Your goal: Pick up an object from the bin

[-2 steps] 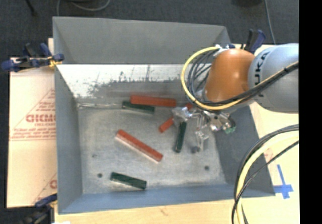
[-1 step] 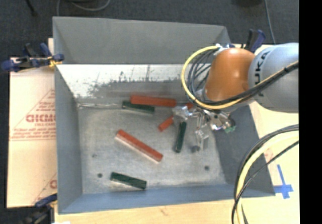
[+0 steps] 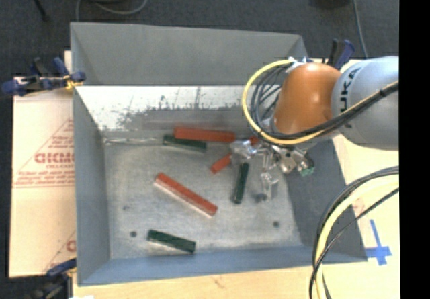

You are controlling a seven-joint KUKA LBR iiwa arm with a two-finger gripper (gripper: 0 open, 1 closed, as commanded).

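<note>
Gripper (image 3: 267, 183), grasp state unclear, hovers beside slim dark green block (image 3: 240, 183).

- Light falls from above, and the floor of the bin (image 3: 91, 177) is unevenly lit, a mottled grey.
- A strong bright band lies across the lower part of the back wall (image 3: 168, 99); the upper part of that wall is duller.
- The bin's left and front walls sit in shade, darker than its floor.
- The orange cover (image 3: 306, 99) on the wrist carries a soft highlight near its top and darkens toward its lower edge.
- The gripper (image 3: 267, 180) throws a soft shadow on the floor beneath it, next to the dark green block (image 3: 240, 183).
- The long red block (image 3: 185, 195) shows a pale, lit upper side.
- The ground around the bin is dim.
</note>
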